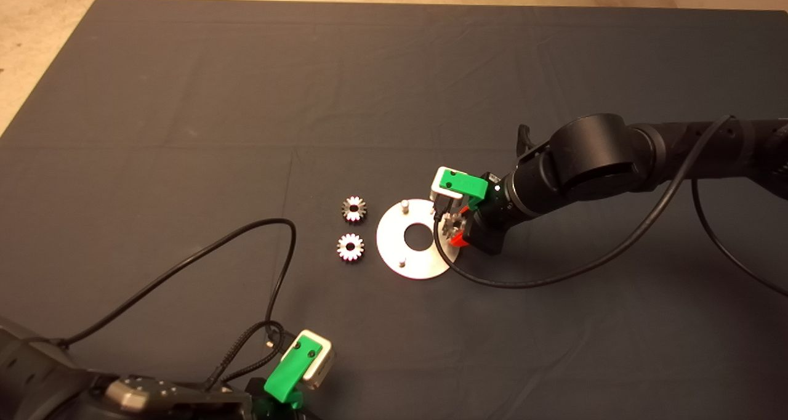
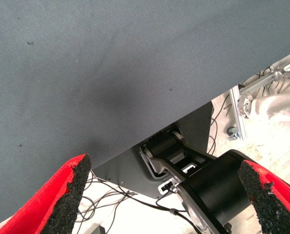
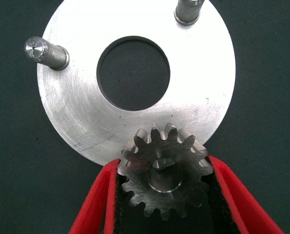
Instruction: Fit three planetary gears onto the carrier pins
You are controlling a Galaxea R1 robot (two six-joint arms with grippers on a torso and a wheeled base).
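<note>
The round silver disc [image 1: 400, 247] lies mid-mat with two bare carrier pins [image 1: 404, 205] [image 1: 401, 262] standing on it. My right gripper [image 1: 454, 226] is at the disc's right edge, shut on a planetary gear [image 3: 164, 175]. This gear sits over the rim of the disc [image 3: 86, 112], held between the red fingers [image 3: 98, 195], and a silvery stud end shows inside its bore. The two bare pins [image 3: 47, 52] [image 3: 188, 12] stand beyond the gear. Two more gears [image 1: 354, 209] [image 1: 350, 247] lie flat on the mat just left of the disc. My left gripper [image 1: 289, 380] is parked at the lower left, open.
A black cable [image 1: 184, 266] loops across the mat from the left arm, ending short of the loose gears. Another cable [image 1: 554, 281] hangs under the right arm and curves around the disc's near right rim. The left wrist view shows the mat's edge [image 2: 149, 136] with the robot base below it.
</note>
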